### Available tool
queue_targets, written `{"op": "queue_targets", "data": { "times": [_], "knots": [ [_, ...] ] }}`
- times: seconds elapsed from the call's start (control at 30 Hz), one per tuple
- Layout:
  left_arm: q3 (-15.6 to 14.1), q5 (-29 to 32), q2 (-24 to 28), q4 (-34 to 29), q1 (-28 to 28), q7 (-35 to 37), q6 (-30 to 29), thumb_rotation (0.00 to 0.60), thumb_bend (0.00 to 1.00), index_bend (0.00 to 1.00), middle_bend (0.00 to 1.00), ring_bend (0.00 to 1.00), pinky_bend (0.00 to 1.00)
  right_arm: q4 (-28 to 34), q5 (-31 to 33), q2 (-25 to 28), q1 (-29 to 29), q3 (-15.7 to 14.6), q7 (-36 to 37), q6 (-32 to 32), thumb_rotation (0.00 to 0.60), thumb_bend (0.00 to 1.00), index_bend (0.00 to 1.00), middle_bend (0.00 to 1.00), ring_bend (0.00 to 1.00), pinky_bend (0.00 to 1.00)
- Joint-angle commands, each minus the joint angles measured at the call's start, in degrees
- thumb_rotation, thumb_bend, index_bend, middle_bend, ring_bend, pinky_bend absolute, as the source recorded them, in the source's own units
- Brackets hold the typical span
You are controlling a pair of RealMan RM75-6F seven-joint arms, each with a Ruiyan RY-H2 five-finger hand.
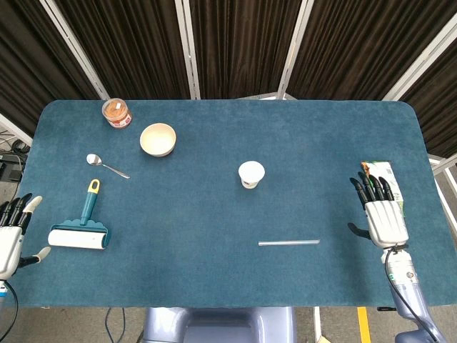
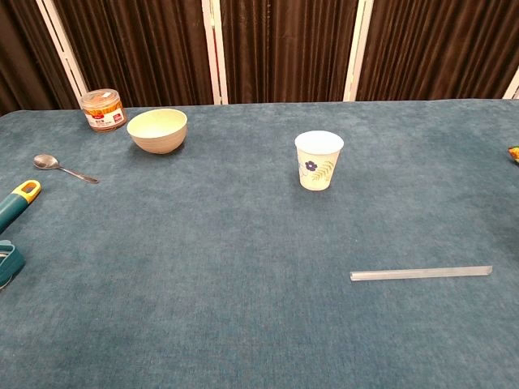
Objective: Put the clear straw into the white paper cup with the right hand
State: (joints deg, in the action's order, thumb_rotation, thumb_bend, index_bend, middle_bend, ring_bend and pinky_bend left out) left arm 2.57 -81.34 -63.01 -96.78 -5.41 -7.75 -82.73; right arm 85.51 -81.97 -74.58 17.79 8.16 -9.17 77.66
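Note:
The clear straw point(image 1: 288, 243) point(image 2: 421, 274) lies flat on the blue table, pointing left to right, in front of the white paper cup point(image 1: 250, 174) point(image 2: 318, 160). The cup stands upright near the table's middle and has a flower print on its side. In the head view my right hand point(image 1: 378, 211) hovers flat near the right edge, fingers spread and empty, well to the right of the straw. My left hand point(image 1: 12, 234) sits off the table's left edge, also open and empty. Neither hand shows in the chest view.
A cream bowl point(image 1: 158, 139) and an orange-lidded jar point(image 1: 116, 112) stand at the back left. A spoon point(image 1: 106, 166) and a teal lint roller point(image 1: 83, 230) lie on the left. A small packet point(image 1: 381, 174) lies just beyond my right hand.

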Motion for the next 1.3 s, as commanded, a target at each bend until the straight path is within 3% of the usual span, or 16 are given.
{"op": "queue_targets", "data": {
  "times": [0.03, 0.1, 0.3, 0.43, 0.6, 1.03, 1.3],
  "knots": [
    [0.0, 0.0, 0.0, 0.0, 0.0, 0.0, 0.0, 0.600, 0.17, 0.00, 0.00, 0.00, 0.00, 0.5, -5.1, -0.1, 0.1, -0.9, 2.8, 3.1, 0.600, 0.14, 0.27, 0.78, 0.61, 0.76],
    [0.0, 0.0, -0.1, 0.0, 0.0, -0.1, 0.0, 0.600, 0.17, 0.00, 0.00, 0.00, 0.00, 1.6, -6.2, 0.2, 0.1, -1.8, 1.8, 2.9, 0.600, 0.14, 0.31, 0.92, 0.75, 0.85],
    [0.1, 0.1, -0.2, 0.0, 0.1, -0.3, -0.1, 0.600, 0.17, 0.00, 0.00, 0.00, 0.00, 10.8, -4.4, 2.0, 0.0, -4.3, -5.5, -1.7, 0.600, 0.14, 0.40, 1.00, 0.88, 0.90],
    [0.1, 0.1, -0.2, 0.0, 0.0, -0.4, -0.2, 0.600, 0.17, 0.00, 0.00, 0.00, 0.00, 15.0, -2.5, 1.4, 0.6, -4.8, -9.9, -4.1, 0.600, 0.14, 0.44, 1.00, 0.90, 0.90],
    [0.1, 0.1, -0.2, 0.0, 0.1, -0.4, -0.2, 0.600, 0.17, 0.00, 0.00, 0.00, 0.00, 15.6, -1.6, -1.3, 1.9, -4.6, -13.7, -6.1, 0.600, 0.17, 0.48, 1.00, 0.90, 0.90],
    [0.1, 0.0, -0.1, 0.1, 0.0, 0.1, 0.0, 0.600, 0.17, 0.00, 0.00, 0.00, 0.00, 10.1, 8.4, -13.0, 6.0, -2.4, -21.9, -12.4, 0.600, 0.22, 0.52, 1.00, 0.91, 0.90],
    [0.0, -0.1, 0.0, 0.2, -0.1, 0.3, 0.1, 0.600, 0.17, 0.00, 0.00, 0.00, 0.00, 6.7, 12.2, -17.3, 7.3, -2.4, -24.9, -13.6, 0.600, 0.24, 0.53, 1.00, 0.91, 0.90]
  ]
}}
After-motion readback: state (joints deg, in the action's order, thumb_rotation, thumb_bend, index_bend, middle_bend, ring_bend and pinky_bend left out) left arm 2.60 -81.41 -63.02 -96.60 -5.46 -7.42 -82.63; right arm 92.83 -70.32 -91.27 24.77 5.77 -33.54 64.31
